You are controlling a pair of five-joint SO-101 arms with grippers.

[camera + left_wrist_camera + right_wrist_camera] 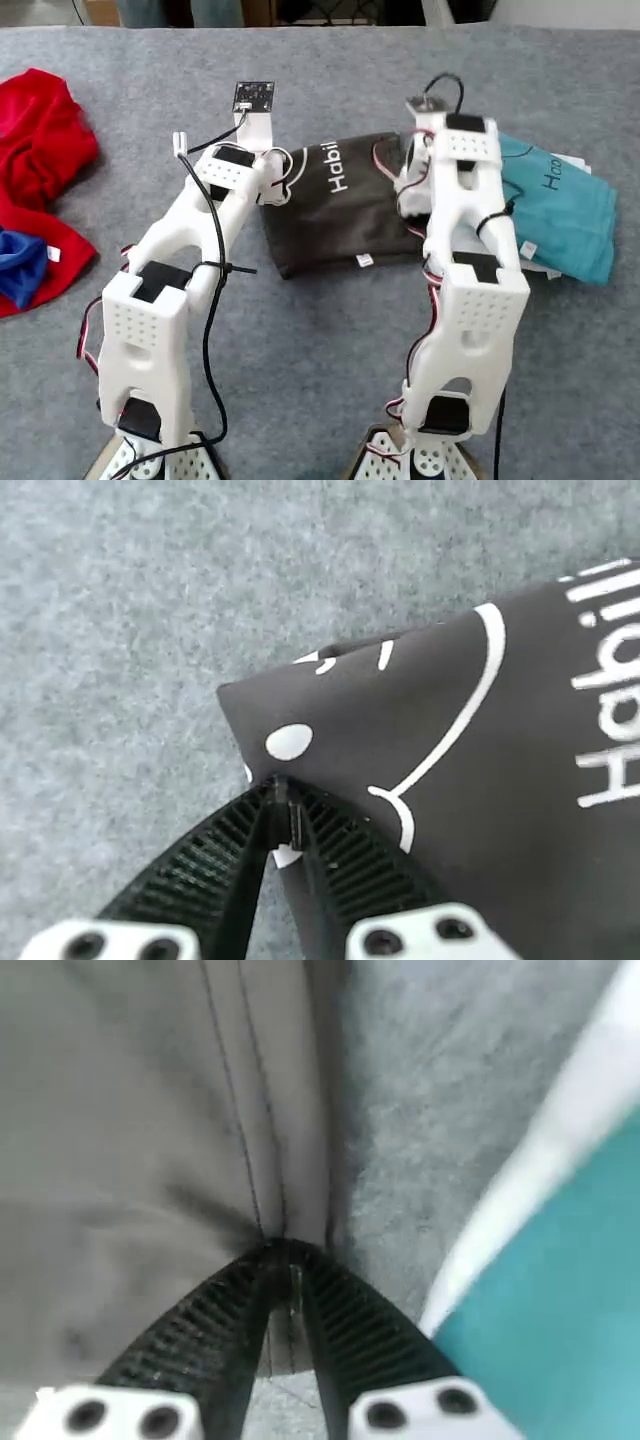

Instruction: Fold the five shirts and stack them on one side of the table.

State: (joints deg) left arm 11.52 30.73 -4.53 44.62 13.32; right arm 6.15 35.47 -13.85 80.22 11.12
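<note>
A robotics bench in a lab or workshop is suggested. The left arm (190,235) and right arm (472,290), of white printed plastic, are strung with loose black wiring (212,215). The table (330,340) is covered in grey felt, seen beneath and beside both sets of jaws.

From high above the near edge of the table (330,330), we look down and forward over the left arm (190,250) and right arm (470,240) to the far edge. On the left wrist we sit close behind the left fingers (215,850), looking along them onto a corner of the dark shirt (470,780). On the right wrist we are nearer still, behind the right fingers (200,1325), facing that shirt's stitched hem, with the teal shirt (560,1310) alongside. The high view shares both shirts with them.
</note>
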